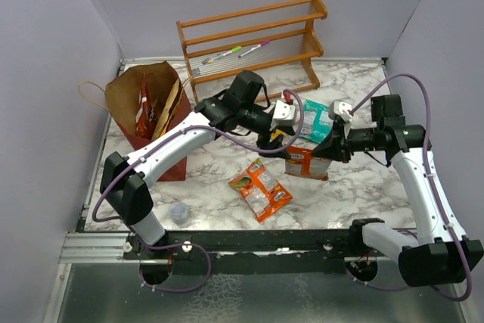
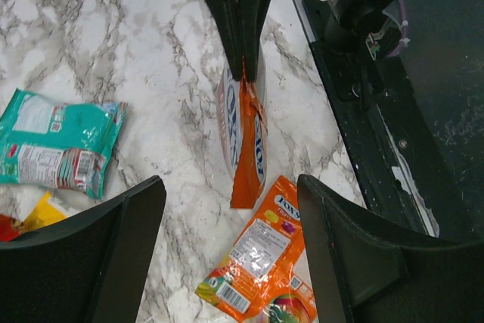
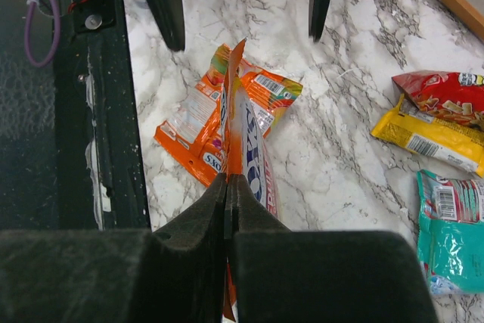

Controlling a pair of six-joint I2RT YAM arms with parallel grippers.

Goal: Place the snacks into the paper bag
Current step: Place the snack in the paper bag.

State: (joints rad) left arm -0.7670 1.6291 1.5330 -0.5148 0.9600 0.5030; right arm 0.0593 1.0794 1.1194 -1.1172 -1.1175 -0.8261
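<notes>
While the right pincer (image 3: 227, 181) clamps an orange packet (image 3: 251, 149) upright, the left pincer (image 2: 228, 184) gapes near it, apparently not touching.

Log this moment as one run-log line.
right gripper: shut on held packet | left gripper: open, facing it | bag: snacks inside | loose: orange packet, teal packet

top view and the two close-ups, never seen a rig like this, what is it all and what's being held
Two robot arms are bolted to a marble table. The top view looks down from above; each close-up comes from a camera on one wrist. The right claw is shut on the edge of an orange snack packet, holding it upright. The left claw is open and empty, pointed at it. Another orange packet, a teal packet, a paper bag and a wooden rack sit around.
</notes>
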